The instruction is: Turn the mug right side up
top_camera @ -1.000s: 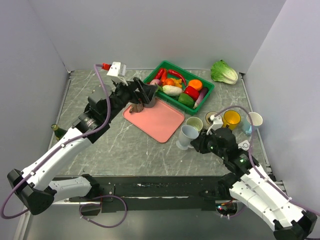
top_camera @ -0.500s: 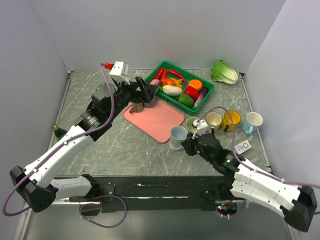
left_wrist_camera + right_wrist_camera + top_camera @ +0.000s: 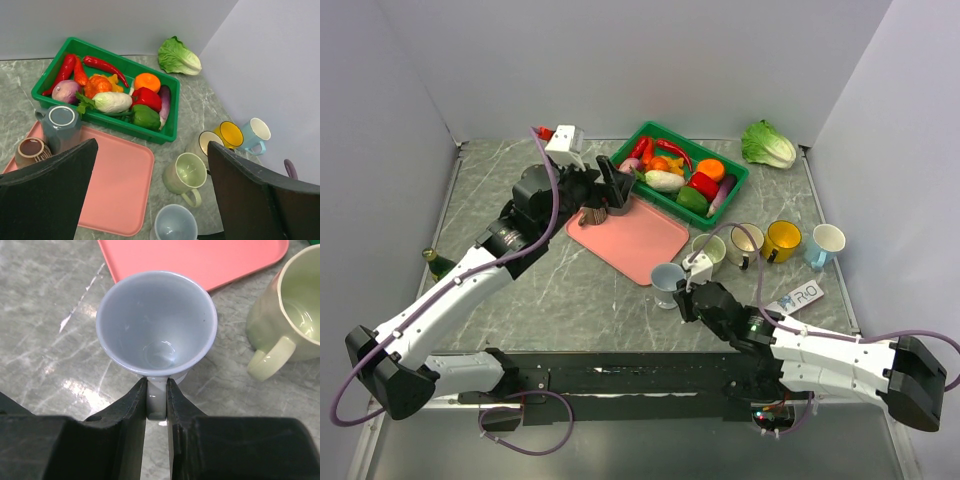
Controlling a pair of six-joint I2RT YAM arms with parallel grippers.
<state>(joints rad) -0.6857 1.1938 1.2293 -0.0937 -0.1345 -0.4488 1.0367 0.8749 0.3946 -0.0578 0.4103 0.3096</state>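
Note:
A pale grey-blue mug [image 3: 667, 280] [image 3: 156, 322] [image 3: 175, 223] stands mouth up on the marble table, just off the pink tray's near right corner. My right gripper [image 3: 682, 298] [image 3: 156, 402] is shut on the mug's handle, its two black fingers pressed flat against the handle's sides. High over the pink tray [image 3: 629, 238], my left gripper [image 3: 611, 186] [image 3: 150, 192] stands open with nothing between its fingers. On that tray's far left corner a grey mug [image 3: 61, 126] rests mouth down, next to a small brown striped cup [image 3: 31, 151].
Right of the grey-blue mug stand a pale green mug [image 3: 709, 250], a cream mug [image 3: 743, 241], a yellow mug [image 3: 783, 239] and a light blue mug [image 3: 826, 243]. A green crate [image 3: 733, 188] of vegetables sits behind the tray, a cabbage [image 3: 767, 145] at the back right.
My right gripper has carried the grey-blue mug leftward and nearer, away from the row of mugs. The left arm came down slightly.

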